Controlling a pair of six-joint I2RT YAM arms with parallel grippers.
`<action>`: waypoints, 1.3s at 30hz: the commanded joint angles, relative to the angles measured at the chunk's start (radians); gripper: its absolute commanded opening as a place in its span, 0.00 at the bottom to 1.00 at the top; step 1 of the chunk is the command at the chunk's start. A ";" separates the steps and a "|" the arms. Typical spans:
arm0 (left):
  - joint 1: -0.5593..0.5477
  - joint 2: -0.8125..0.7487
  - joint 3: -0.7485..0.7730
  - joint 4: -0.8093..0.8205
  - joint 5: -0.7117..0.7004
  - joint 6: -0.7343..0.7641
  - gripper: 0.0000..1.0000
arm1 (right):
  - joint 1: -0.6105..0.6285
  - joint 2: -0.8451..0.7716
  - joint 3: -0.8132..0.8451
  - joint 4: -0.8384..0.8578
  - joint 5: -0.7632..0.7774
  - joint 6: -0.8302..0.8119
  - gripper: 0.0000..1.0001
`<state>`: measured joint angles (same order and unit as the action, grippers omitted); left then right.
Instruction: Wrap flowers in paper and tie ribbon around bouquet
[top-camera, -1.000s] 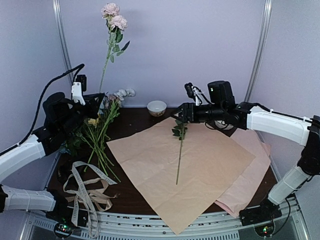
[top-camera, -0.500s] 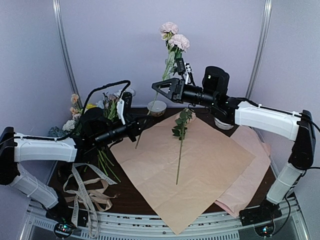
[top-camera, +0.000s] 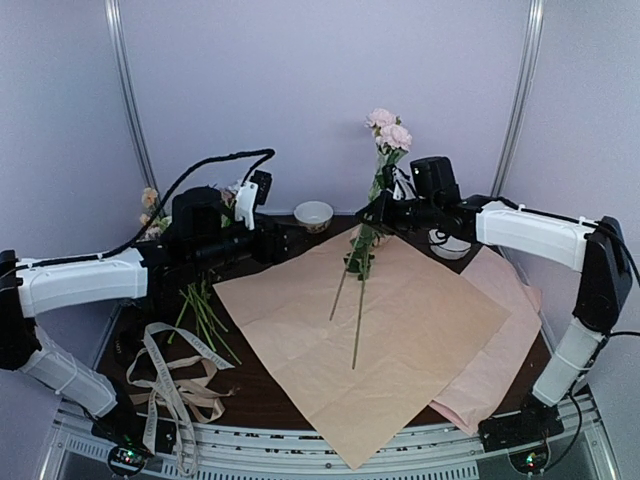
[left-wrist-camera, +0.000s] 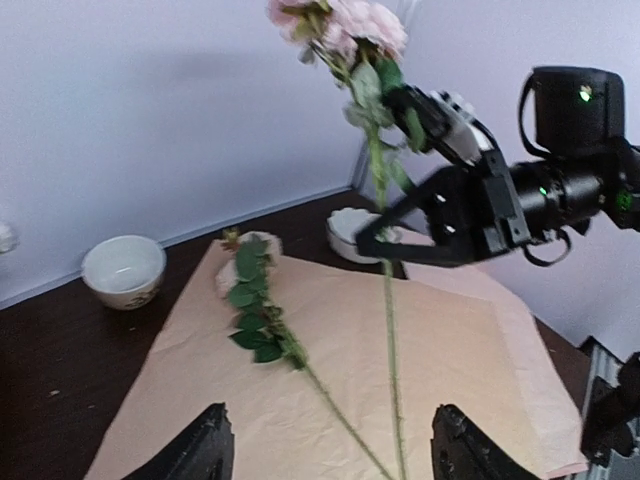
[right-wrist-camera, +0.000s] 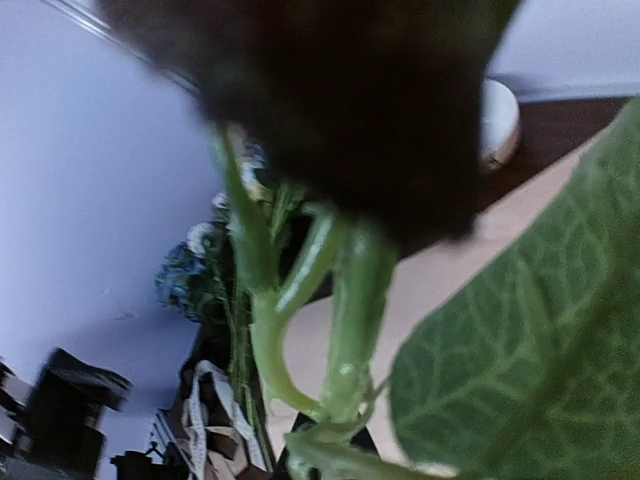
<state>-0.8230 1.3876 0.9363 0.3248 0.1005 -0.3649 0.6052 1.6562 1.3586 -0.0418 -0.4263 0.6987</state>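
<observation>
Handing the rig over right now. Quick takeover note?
Right gripper: shut on a pink-bloomed stem, held tilted, with its lower end over the paper.
Left gripper: open and empty, near the paper's back-left edge.
Paper: spread flat, peach side up.
Done: one leafy stem lies on the paper.
Remaining flowers: piled on the table left of the paper.
Ribbon: loose at front left, untouched.
Left: lay down the held stem, bring over the rest, wrap, tie.
</observation>
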 joint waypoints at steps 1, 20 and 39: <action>0.157 0.017 0.155 -0.467 -0.265 -0.016 0.67 | -0.082 0.135 -0.003 -0.315 0.018 -0.050 0.00; 0.614 0.554 0.571 -0.807 -0.189 0.101 0.44 | -0.141 0.104 -0.118 -0.344 0.197 -0.108 0.50; 0.640 0.778 0.829 -0.896 -0.199 0.101 0.03 | -0.140 0.022 -0.166 -0.409 0.238 -0.173 0.49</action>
<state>-0.1925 2.2044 1.7622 -0.5751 -0.0742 -0.2504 0.4660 1.7077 1.2007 -0.4381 -0.2169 0.5434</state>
